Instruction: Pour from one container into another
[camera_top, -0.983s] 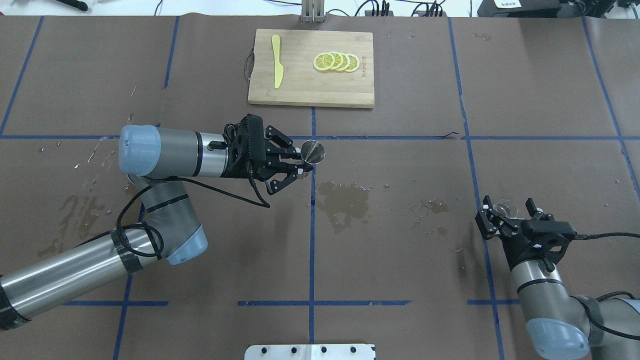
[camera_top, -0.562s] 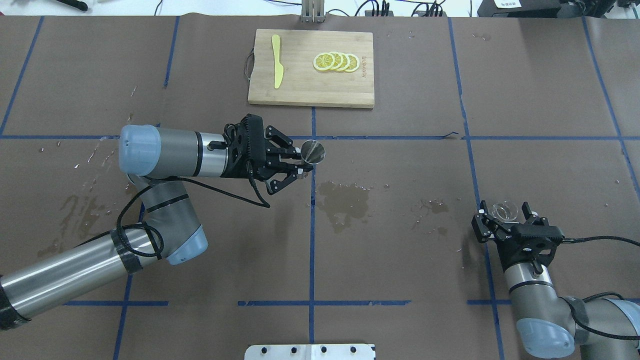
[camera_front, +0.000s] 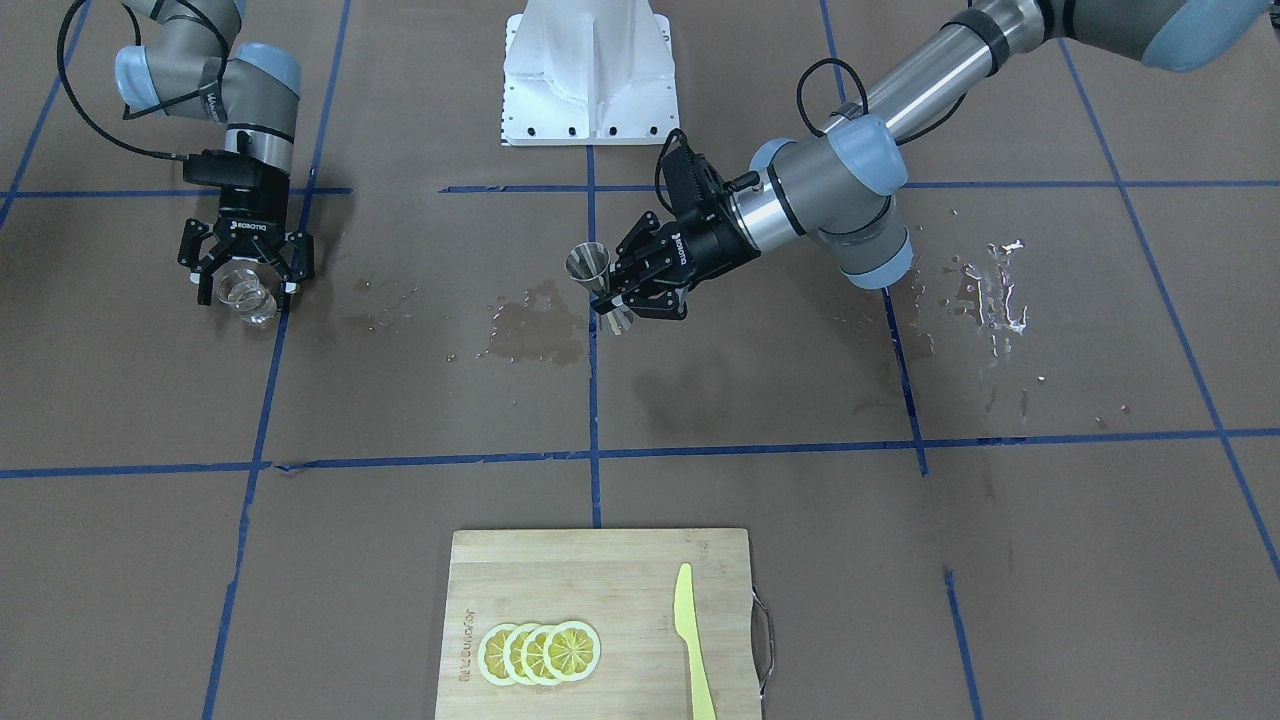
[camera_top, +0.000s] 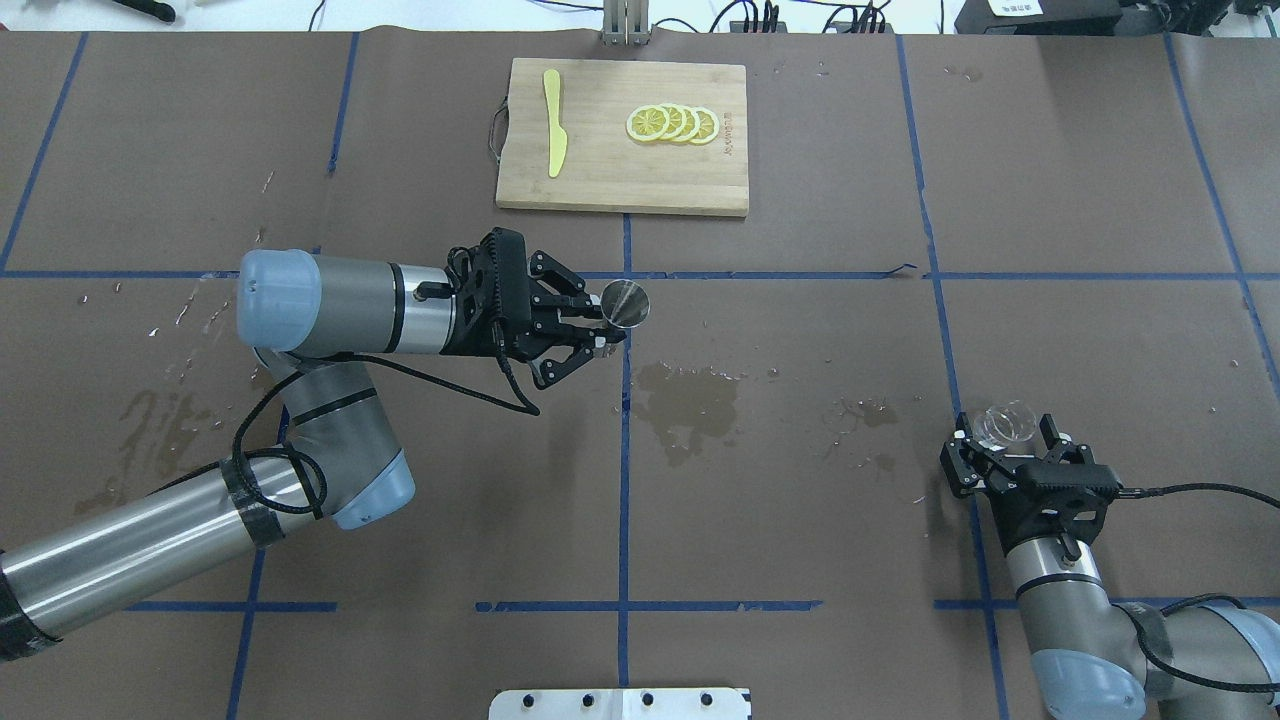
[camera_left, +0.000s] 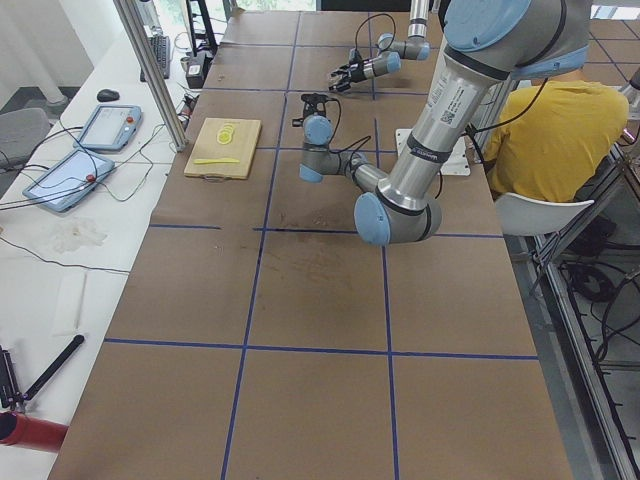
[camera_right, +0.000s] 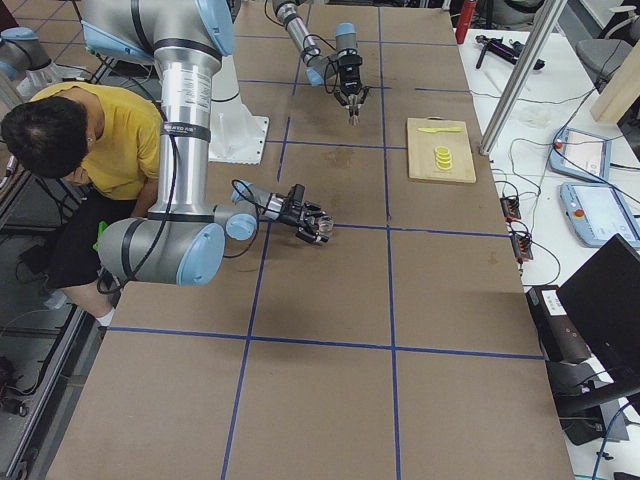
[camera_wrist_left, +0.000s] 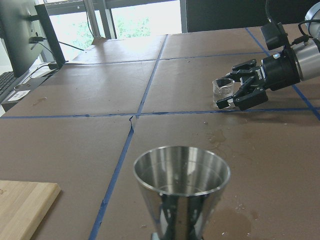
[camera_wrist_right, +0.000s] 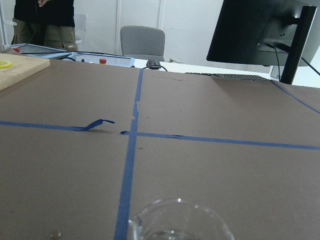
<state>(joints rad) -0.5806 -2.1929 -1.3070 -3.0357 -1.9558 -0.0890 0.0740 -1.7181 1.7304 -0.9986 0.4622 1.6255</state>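
Brown bench (camera_top: 800, 500): left end effector (camera_top: 604, 337) grips steel jigger (camera_top: 627, 303) upright mid-bench; right end effector (camera_top: 1007, 441), spread wide, flanks clear cup (camera_top: 1003, 424).

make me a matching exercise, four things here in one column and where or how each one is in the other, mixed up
Things:
1. steel jigger
2. clear cup
3. lemon slices
4. yellow knife

Place or state:
a. lying at the handle end of the cutting board
b. standing upright at the open right hand
c. held in the left hand
d. fanned in an overlapping row

Pairs: 1-c, 2-b, 3-d, 4-a
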